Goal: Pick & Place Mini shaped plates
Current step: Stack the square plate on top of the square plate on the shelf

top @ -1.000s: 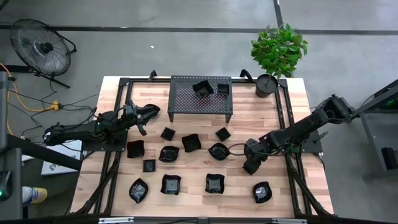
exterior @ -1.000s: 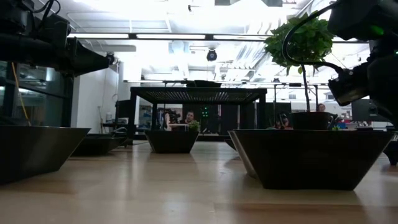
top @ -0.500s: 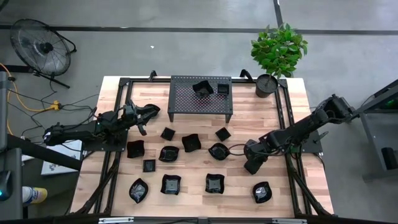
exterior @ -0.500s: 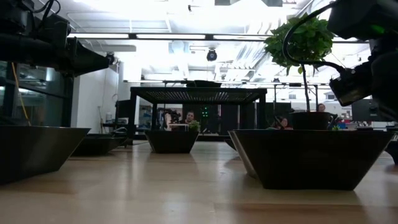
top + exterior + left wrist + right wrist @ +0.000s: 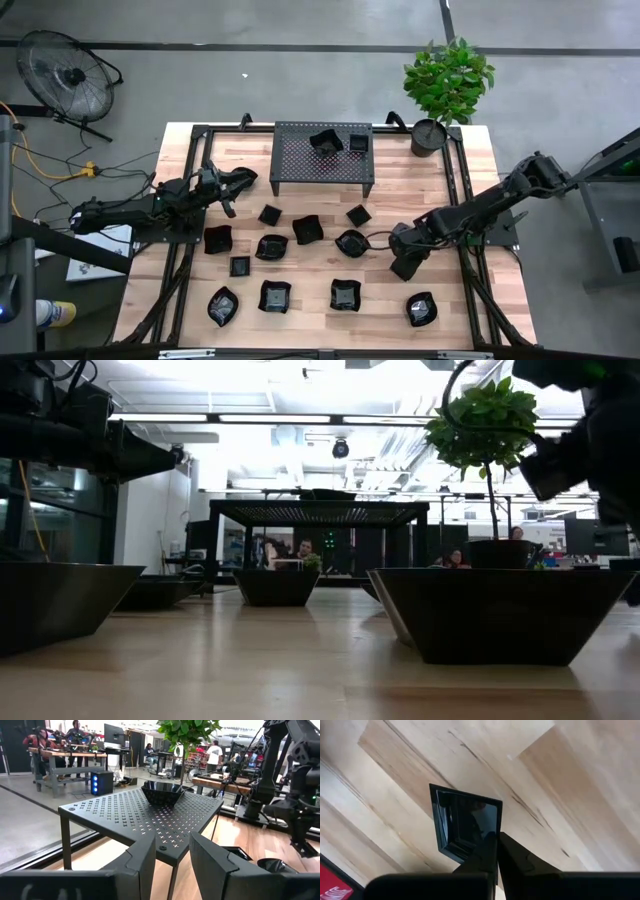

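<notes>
Workshop room with grey concrete floor point(image 5: 300, 70)

A round black floor fan point(image 5: 68, 75) stands at the upper left of the high view. Long white ceiling lights point(image 5: 270, 418) shine above; wooden work desks point(image 5: 70, 754) with people sit far behind.

Robotics lab / workshop. Open hall with a concrete floor point(image 5: 300, 25), ceiling strip lights point(image 5: 260, 418), people point(image 5: 45, 740) seated at benches point(image 5: 65, 755) full of gear. More robot arms point(image 5: 295, 780) on stands, a floor fan point(image 5: 65, 75), wooden table point(image 5: 480, 160) in a black frame.
</notes>
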